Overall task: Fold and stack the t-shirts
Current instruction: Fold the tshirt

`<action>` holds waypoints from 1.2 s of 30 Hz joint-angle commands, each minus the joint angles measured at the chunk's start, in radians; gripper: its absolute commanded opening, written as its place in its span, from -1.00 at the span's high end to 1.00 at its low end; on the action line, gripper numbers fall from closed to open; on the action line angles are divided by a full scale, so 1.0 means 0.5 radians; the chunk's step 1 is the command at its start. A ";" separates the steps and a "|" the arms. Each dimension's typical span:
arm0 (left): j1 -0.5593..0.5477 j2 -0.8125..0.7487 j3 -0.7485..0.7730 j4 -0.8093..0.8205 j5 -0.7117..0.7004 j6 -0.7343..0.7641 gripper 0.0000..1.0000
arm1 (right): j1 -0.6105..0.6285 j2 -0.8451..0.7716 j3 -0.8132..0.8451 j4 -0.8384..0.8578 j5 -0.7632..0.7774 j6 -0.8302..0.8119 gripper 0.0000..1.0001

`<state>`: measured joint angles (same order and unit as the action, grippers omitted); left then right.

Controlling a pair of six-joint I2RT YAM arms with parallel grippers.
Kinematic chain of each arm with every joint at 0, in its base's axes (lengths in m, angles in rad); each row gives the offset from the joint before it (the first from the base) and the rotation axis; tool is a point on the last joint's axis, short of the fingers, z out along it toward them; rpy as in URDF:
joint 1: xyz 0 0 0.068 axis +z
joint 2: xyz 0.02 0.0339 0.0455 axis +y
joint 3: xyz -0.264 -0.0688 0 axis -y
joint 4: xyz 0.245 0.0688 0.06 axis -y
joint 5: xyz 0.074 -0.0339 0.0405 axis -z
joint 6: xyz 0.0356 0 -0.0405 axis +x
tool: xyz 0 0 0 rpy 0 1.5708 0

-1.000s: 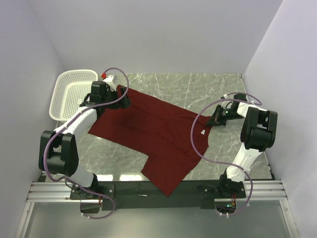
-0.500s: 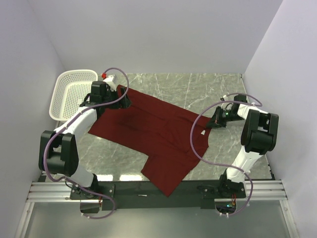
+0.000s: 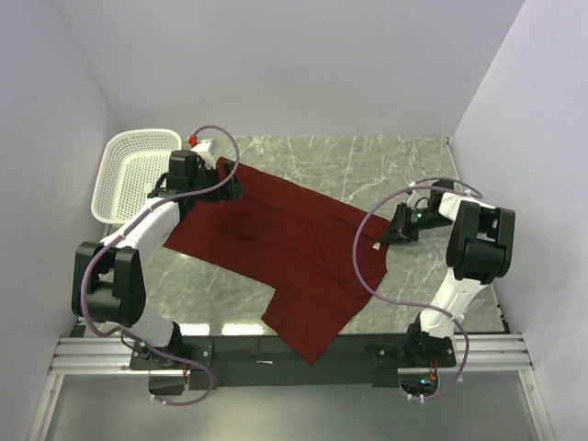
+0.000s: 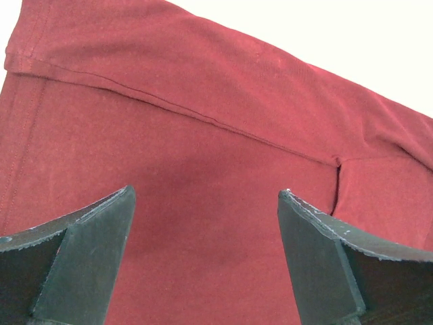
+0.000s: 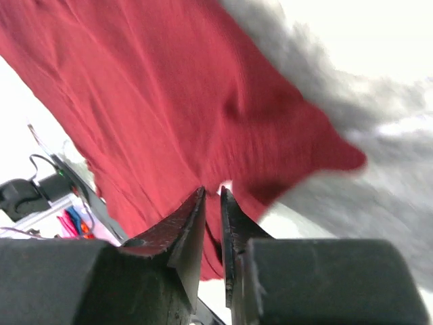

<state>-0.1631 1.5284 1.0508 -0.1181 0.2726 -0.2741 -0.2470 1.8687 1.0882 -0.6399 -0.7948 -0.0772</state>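
Left hand (image 4: 206,196) spread above t-shirt (image 3: 276,248) far-left edge; right hand (image 5: 212,193) nearly pressed together at its right edge, grip unclear

A robot lab cell: plain white walls (image 3: 303,64) box in a marble-patterned table (image 3: 367,165).

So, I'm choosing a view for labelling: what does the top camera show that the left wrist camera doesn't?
Only the top view: the white basket, the marble table, the left arm, the right arm and the whole t-shirt. Only the left wrist view: a stitched seam up close, framed by the open left gripper. Both: the dark red cloth.
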 commanded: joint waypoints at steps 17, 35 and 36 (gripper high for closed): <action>-0.002 -0.072 -0.015 0.034 0.019 0.057 -0.85 | -0.117 -0.115 0.477 0.154 -0.095 0.090 0.50; -0.002 -0.026 0.000 0.031 0.081 0.054 -0.84 | -0.061 0.137 0.407 0.071 0.147 -0.039 0.63; -0.002 -0.029 -0.003 0.025 0.081 0.057 -0.84 | -0.061 0.141 0.404 0.071 0.181 -0.045 0.63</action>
<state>-0.1631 1.5284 1.0485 -0.1181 0.2821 -0.2638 -0.2775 1.9839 1.3025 -0.5903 -0.7509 -0.0612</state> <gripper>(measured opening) 0.920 0.188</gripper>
